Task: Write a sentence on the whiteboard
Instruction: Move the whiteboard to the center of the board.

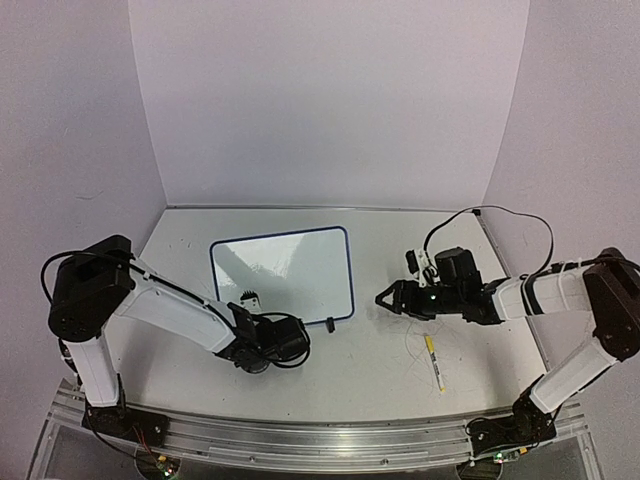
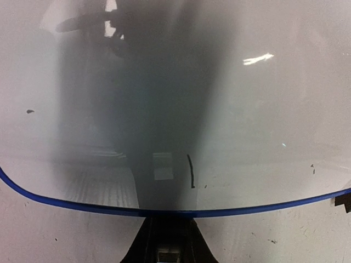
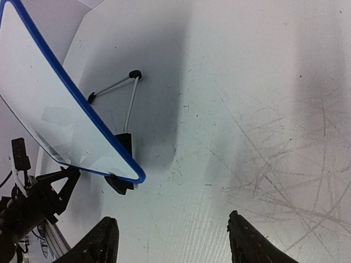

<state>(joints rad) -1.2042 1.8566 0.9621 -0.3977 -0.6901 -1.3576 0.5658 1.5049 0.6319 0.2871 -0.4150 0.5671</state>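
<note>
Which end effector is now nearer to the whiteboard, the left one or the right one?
Left. The left end effector is shut, right at the near lower edge of the whiteboard. The right end effector is open and apart from the board, over the table beyond its right edge.

Whiteboard (image 1: 300,265): glossy white face, thin dark-blue frame. Feet (image 1: 328,323): black. The left wrist view shows one short dark stroke (image 2: 191,171) on the white face, plus a few tiny dark specks.

Table (image 1: 350,370): white, crossed with fine grey scratch marks, densest in the right wrist view.

Pen (image 1: 434,362): white barrel, dark print, yellow ends.

Left arm (image 1: 165,305) and right arm (image 1: 560,290): white covers, black joints, black cables. Left gripper (image 1: 249,297) and right gripper (image 3: 173,235): black.

Walls (image 1: 320,100): pale lilac-white, unpatterned.

Rail (image 1: 320,432): bare silver metal.
</note>
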